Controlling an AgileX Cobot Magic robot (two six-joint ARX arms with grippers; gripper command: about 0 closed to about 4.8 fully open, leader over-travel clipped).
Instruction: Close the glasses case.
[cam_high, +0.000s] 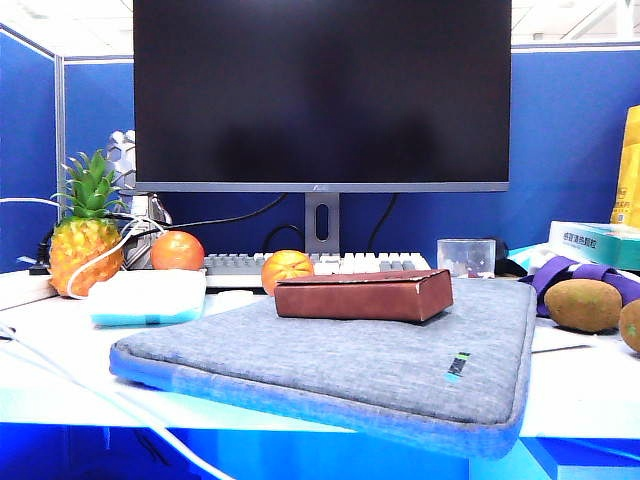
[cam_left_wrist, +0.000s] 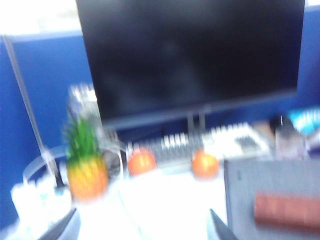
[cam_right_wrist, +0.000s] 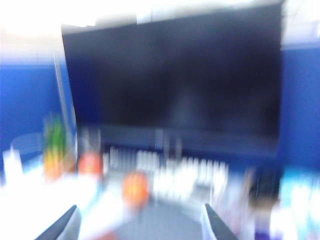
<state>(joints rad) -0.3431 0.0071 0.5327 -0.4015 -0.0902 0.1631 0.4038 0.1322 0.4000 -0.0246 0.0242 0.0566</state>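
Observation:
The reddish-brown glasses case (cam_high: 362, 295) lies on a grey fabric sleeve (cam_high: 350, 365) in the middle of the desk, its flat lid down on the box. The blurred left wrist view shows the case (cam_left_wrist: 287, 210) off to one side, well away from the fingers. My left gripper (cam_left_wrist: 143, 222) is open, its two fingertips far apart over the white desk with nothing between them. My right gripper (cam_right_wrist: 140, 220) is open too, with nothing between its fingertips and the sleeve (cam_right_wrist: 165, 220) beyond them. Neither arm shows in the exterior view.
A dark monitor (cam_high: 322, 95) and a keyboard (cam_high: 300, 265) stand behind the sleeve. Two oranges (cam_high: 286, 268) and a pineapple (cam_high: 85, 240) sit at the back left. A white pack (cam_high: 148, 297) and a white cable (cam_high: 70, 375) lie left. Kiwis (cam_high: 584, 304) and boxes are right.

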